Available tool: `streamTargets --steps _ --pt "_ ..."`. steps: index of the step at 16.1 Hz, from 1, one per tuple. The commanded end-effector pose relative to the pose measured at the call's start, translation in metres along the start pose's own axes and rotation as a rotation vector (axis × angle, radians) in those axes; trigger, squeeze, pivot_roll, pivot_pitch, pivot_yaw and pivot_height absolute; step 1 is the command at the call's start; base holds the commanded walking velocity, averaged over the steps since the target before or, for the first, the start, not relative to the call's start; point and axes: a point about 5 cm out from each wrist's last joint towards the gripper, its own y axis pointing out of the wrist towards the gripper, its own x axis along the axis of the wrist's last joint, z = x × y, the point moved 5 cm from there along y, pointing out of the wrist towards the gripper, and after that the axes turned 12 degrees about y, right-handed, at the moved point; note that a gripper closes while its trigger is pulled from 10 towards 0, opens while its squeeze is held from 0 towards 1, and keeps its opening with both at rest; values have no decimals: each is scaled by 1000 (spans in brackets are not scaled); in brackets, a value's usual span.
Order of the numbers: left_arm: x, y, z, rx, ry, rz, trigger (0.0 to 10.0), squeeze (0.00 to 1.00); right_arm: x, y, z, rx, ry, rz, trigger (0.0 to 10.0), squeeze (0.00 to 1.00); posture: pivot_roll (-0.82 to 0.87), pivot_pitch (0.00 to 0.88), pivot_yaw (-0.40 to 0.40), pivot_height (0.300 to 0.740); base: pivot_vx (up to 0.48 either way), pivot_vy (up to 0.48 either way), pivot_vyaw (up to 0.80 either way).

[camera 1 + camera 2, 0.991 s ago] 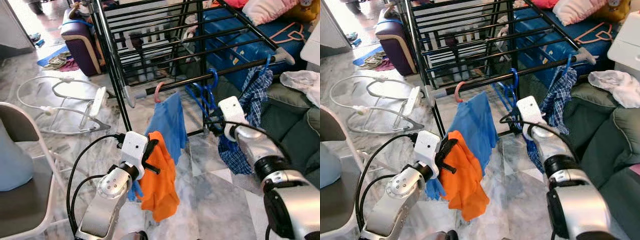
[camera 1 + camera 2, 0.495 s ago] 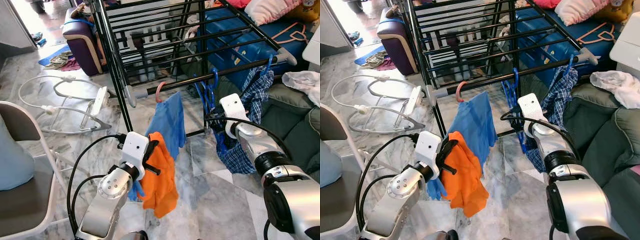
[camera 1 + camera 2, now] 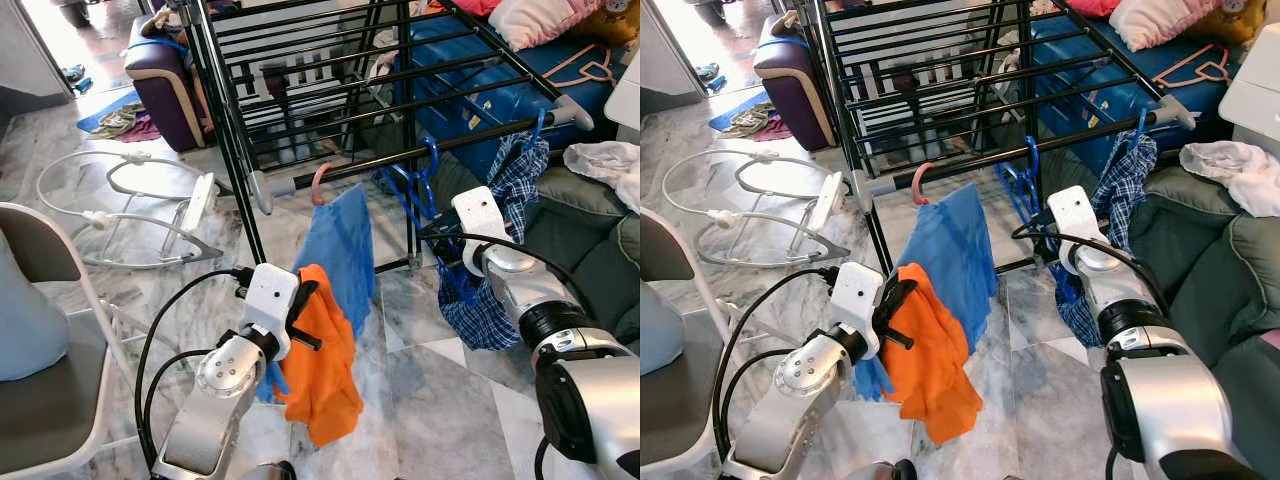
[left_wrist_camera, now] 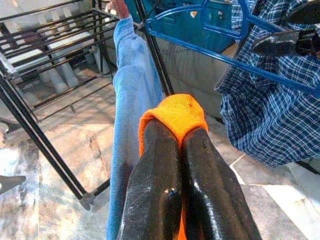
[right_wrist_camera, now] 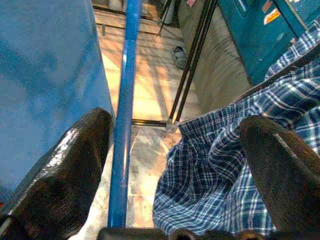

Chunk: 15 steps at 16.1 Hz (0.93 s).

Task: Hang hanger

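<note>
Blue hanger (image 5: 121,125) between spread fingers (image 5: 60,175)

So the black drying rack (image 3: 330,90) stands on a marble floor (image 3: 440,400). On its front rail hang a blue cloth (image 3: 340,245) on a pink hook (image 3: 318,183), a bare blue hanger (image 3: 420,185), and a plaid garment (image 3: 500,260). A white wire frame (image 3: 130,215) lies on the floor nearby.

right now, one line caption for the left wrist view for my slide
Left gripper shut on orange cloth, blue garment hanging beside.
</note>
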Motion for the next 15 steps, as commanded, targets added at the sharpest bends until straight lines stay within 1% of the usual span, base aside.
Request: streamTargets --steps 1,7,8,9,12,15 --pt "2 1 2 -2 18 -3 10000 0 7 0 -3 -8 11 -15 10000 0 -100 78 76 740 0 0 0" --pt "2 1 3 -2 20 1 10000 0 11 1 4 21 -2 -27 10000 0 -97 77 75 740 0 0 0" --pt "2 1 3 -3 21 3 10000 0 18 2 8 37 9 -44 2471 0 -97 77 75 740 0 0 0" --pt "2 1 3 -4 22 3 10000 0 20 2 9 41 16 -49 0 0 -97 77 75 740 0 0 0" --pt "1 1 2 -4 22 8 10000 0 21 3 11 50 29 -51 0 0 -92 77 73 740 0 0 0" --pt "0 1 2 -3 22 13 10000 0 18 2 10 53 29 -42 0 0 -91 77 71 740 0 0 0"
